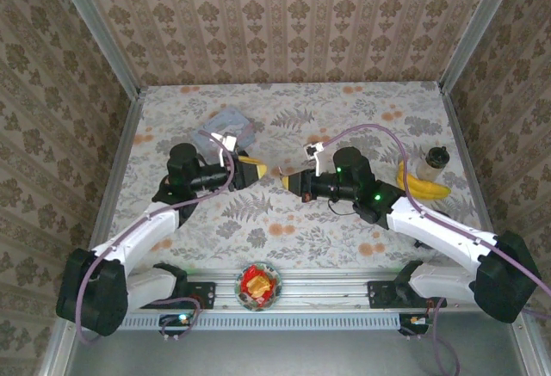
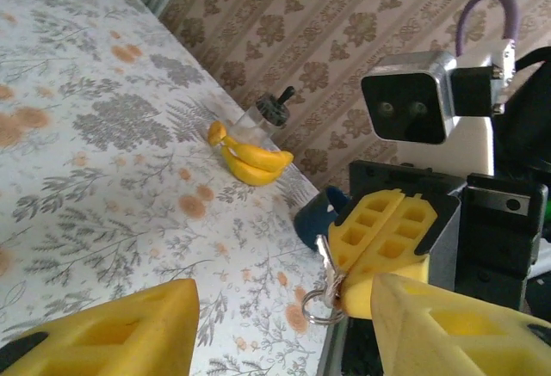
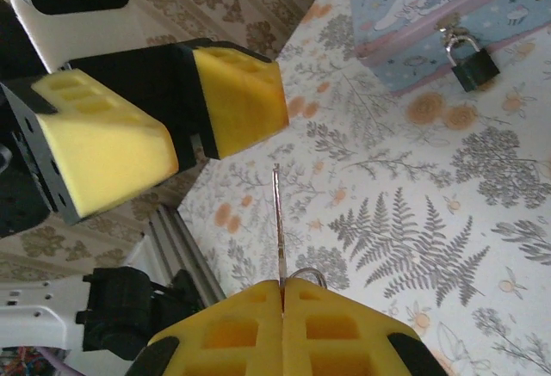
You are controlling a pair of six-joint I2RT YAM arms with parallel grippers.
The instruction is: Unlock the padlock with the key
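one thin, seemingly metal key [image 3: 276, 221] in right gripper [image 3: 282, 288].

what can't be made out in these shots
- key: right wrist view, head buried between the shut fingers of the right gripper; just the blade sticks out.
- padlock: right wrist view, keyhole too small to find.
- tin: right wrist view, cut off by the top edge; top view, near corner behind the left gripper.
- rear parts of left gripper's fingers: left wrist view, cut off by the bottom edge.
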